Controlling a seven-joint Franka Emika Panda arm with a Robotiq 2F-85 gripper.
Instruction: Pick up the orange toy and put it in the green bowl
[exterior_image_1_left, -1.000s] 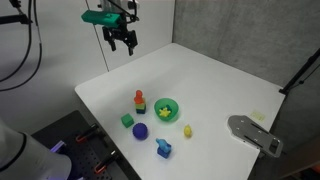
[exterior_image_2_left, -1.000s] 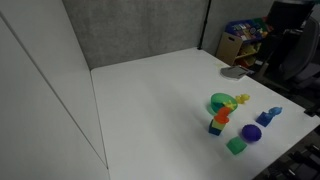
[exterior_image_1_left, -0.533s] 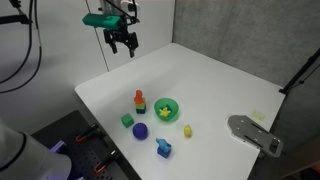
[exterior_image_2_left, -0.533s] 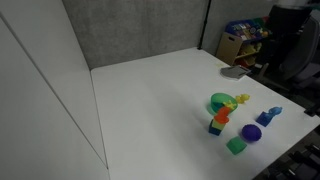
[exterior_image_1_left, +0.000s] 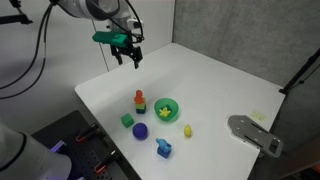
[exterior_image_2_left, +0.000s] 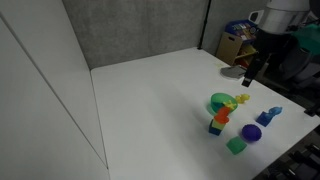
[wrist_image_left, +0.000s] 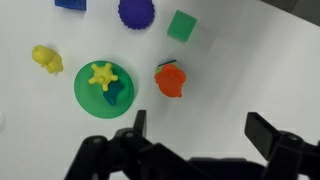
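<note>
On a white table, the orange toy sat just beside the green bowl, untouched.

Small, chunky and apparently of hard plastic, the toy looked light and stiff but possibly slick; a pinch across its middle seemed the safest hold. In an exterior view it appeared to stand on another small piece, so it could topple if nudged. A yellow star already lay in the bowl. The gripper hovered well above with its jaws spread wide and nothing between them. A purple ball, a light green block and a yellow toy lay near. Grey panels backed the smooth, bare tabletop.
</note>
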